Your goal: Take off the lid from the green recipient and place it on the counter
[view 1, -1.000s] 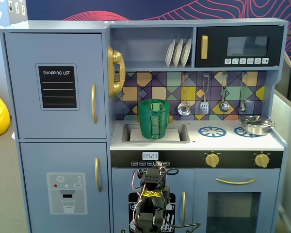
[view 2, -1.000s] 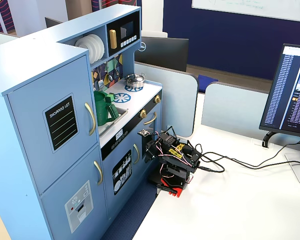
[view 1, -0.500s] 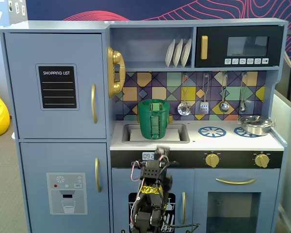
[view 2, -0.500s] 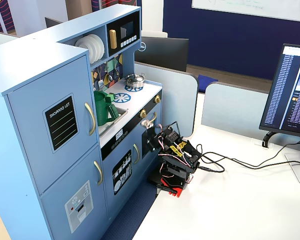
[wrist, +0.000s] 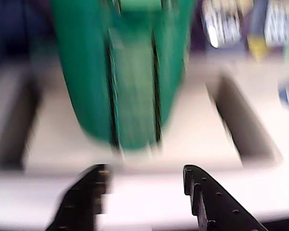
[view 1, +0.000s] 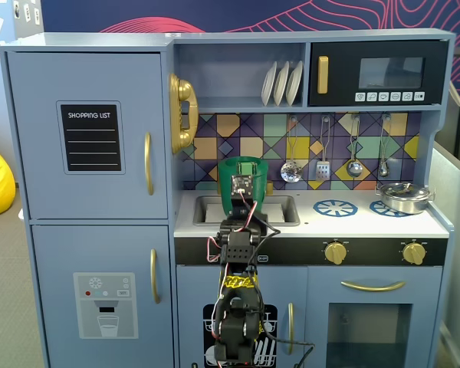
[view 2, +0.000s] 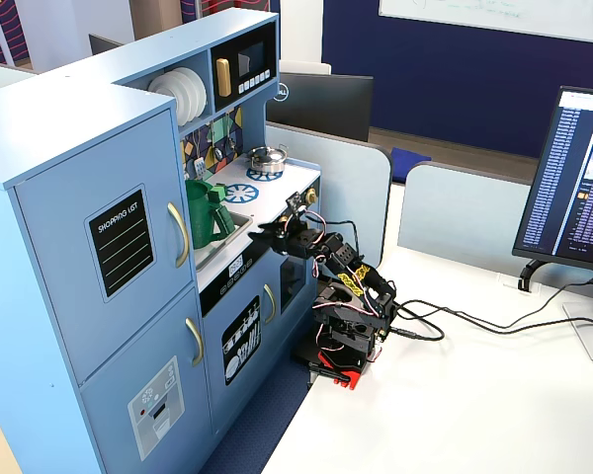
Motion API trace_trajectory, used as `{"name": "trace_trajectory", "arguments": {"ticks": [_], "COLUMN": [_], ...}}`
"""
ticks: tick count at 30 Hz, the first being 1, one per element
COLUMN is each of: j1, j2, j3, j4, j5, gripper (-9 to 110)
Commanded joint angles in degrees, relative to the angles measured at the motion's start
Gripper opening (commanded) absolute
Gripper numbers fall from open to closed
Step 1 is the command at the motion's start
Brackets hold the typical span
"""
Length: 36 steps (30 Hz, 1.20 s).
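The wrist view, blurred, shows the tool (wrist: 144, 185) spread wide and empty, facing the green recipient (wrist: 127, 72) in the sink. A fixed view adds desks, a monitor (view 2: 573, 188) and blue walls.

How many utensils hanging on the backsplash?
4, in a row under the microwave shelf in a fixed view: a skimmer, a slotted spatula, a spoon and a ladle. The green recipient could hide more further left.
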Motion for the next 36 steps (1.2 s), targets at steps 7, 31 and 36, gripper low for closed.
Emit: {"name": "trace_trajectory", "arguments": {"ticks": [7, 31, 36], "j1": [-0.18, 2.72, 2.02], "j2": [-11.78, -36.04, -40.25], "j3": [-11.34, -32.17, -36.21], "j4": [-11.69, -16.7, -16.96], "j5": [2.02, -2.46, -3.34], "gripper": [31, 31, 31]}}
